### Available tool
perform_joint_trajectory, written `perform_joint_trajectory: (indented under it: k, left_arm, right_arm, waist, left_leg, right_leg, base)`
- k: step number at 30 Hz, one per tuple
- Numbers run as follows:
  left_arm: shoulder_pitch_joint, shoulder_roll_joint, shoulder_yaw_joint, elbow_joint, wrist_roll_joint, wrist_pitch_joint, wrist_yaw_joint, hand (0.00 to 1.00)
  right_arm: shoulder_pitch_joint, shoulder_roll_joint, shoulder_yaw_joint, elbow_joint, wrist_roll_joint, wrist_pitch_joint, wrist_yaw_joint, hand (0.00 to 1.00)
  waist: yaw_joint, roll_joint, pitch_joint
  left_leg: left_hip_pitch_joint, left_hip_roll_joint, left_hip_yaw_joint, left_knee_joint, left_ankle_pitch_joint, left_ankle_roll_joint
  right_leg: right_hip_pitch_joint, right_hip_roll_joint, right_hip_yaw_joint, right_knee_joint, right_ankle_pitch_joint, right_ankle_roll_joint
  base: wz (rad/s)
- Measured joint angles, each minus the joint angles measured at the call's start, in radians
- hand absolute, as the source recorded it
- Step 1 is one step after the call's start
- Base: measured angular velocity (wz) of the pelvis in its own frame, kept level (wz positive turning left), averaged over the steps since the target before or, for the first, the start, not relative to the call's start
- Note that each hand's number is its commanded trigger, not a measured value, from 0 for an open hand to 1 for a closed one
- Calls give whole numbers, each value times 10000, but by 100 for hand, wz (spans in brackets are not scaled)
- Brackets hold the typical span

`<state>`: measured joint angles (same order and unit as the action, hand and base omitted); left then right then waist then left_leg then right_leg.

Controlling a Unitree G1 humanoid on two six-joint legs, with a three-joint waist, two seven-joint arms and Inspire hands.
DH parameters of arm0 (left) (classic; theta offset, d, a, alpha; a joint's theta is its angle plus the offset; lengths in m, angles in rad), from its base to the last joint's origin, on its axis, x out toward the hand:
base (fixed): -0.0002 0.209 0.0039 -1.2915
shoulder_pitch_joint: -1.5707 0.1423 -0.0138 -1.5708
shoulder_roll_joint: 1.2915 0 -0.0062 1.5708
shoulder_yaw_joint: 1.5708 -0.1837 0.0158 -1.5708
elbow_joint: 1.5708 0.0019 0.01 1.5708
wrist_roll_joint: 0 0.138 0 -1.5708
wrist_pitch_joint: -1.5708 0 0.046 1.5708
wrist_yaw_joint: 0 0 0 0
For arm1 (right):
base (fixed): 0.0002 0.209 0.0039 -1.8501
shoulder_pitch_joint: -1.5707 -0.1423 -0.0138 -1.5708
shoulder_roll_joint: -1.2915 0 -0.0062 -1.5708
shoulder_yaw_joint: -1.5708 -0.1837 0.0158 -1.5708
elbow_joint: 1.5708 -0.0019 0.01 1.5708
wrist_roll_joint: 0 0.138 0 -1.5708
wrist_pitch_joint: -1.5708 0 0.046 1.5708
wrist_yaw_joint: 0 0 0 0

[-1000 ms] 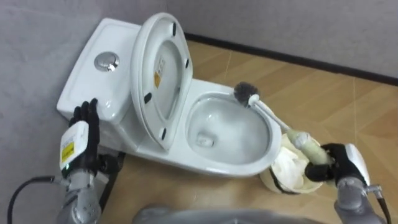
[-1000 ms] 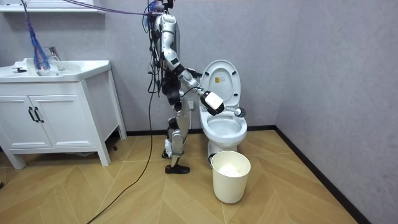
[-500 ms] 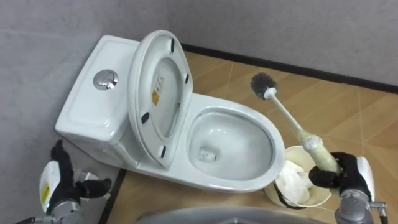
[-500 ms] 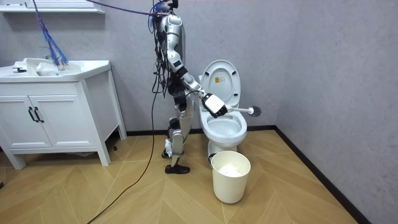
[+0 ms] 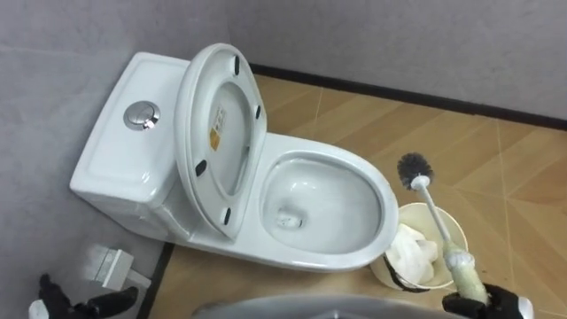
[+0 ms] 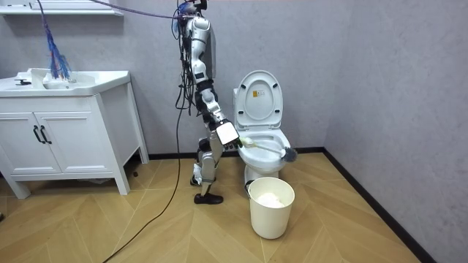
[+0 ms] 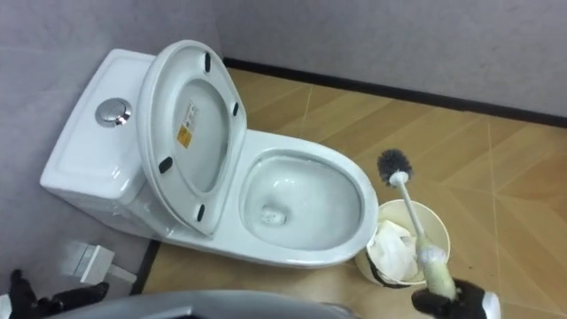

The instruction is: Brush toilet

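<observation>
Grey walls (image 6: 380,88), herringbone wood floor (image 6: 146,234), white 2-door vanity (image 6: 66,142), perhaps with basin (image 6: 44,79).

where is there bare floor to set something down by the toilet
Bare wood floor lies between the toilet and the dark skirting, and again right of the bin. Crowded: the gap between toilet and bin, where the right hand holds the toilet brush.

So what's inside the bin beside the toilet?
Crumpled white paper lies in the bin; the brush crosses in front of it. The paper hides the bottom and anything beneath.
</observation>
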<state>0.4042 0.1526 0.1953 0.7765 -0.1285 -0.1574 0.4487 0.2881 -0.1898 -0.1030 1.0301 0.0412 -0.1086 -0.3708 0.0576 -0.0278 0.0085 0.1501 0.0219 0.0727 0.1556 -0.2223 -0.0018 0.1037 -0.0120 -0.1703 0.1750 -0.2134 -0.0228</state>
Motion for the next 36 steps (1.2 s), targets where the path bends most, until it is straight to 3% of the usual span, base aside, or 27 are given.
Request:
perform_joint_trajectory:
  k: [6, 12, 20, 26, 27, 28, 36]
  left_arm:
    - [-279, -5, -1, 1325, -157, 77, -640, 0]
    - [-587, -6, -23, 2103, -66, 529, -1346, 0]
    - [-992, 3, -307, 2558, 468, 1159, -1911, 0]
    - [-1002, 1, -400, 2655, 1375, 1664, -2147, 0]
    - [-1006, -2, -425, 2652, 1549, 1753, -2209, 0]
    - [-1005, -2, -425, 2652, 1675, 1797, -2232, 0]
    - [-979, -49, -437, 2596, 2712, 2218, -2284, 0]
  right_arm:
    - [-29, 55, -93, 529, 211, 44, 110, 100]
    - [-97, 239, -195, 938, 526, 166, 210, 100]
    - [-437, 327, -187, 1490, 548, 715, 244, 100]
    - [-564, 336, -309, 1503, 553, 1119, 254, 100]
    - [-573, 339, -362, 1511, 555, 1170, 255, 84]
    - [-602, 344, -367, 1513, 566, 1199, 255, 0]
    - [-721, 423, -393, 1732, 1471, 1393, 497, 0]
  waist:
    - [-87, 95, -72]
    - [-262, 190, -71]
    - [-577, 474, -57]
    - [-796, 542, -72]
    - [-791, 548, -73]
    - [-783, 548, -73]
    - [-830, 482, -90]
  left_leg:
    - [1, 22, 235, -130, -38, 39]
    - [16, 6, 376, -130, -79, 106]
    - [15, 18, 569, -168, -108, 127]
    - [27, 20, 743, -186, -108, 127]
    - [41, 21, 798, -186, -108, 127]
    - [43, 21, 806, -187, -108, 128]
    - [118, 14, 728, -185, -108, 128]
  right_leg:
    - [-143, 41, 187, -23, 153, 26]
    - [-147, 48, 337, -17, 199, 77]
    - [-211, 128, 509, 110, 256, 104]
    - [-358, 151, 715, 142, 256, 104]
    - [-367, 161, 790, 147, 256, 105]
    - [-367, 164, 808, 151, 255, 105]
    - [-301, 142, 811, 123, 231, 111]
  base:
    - [-13]
    - [-5]
    - [-6]
    - [-10]
    - [-12]
    - [-9]
    - [0]
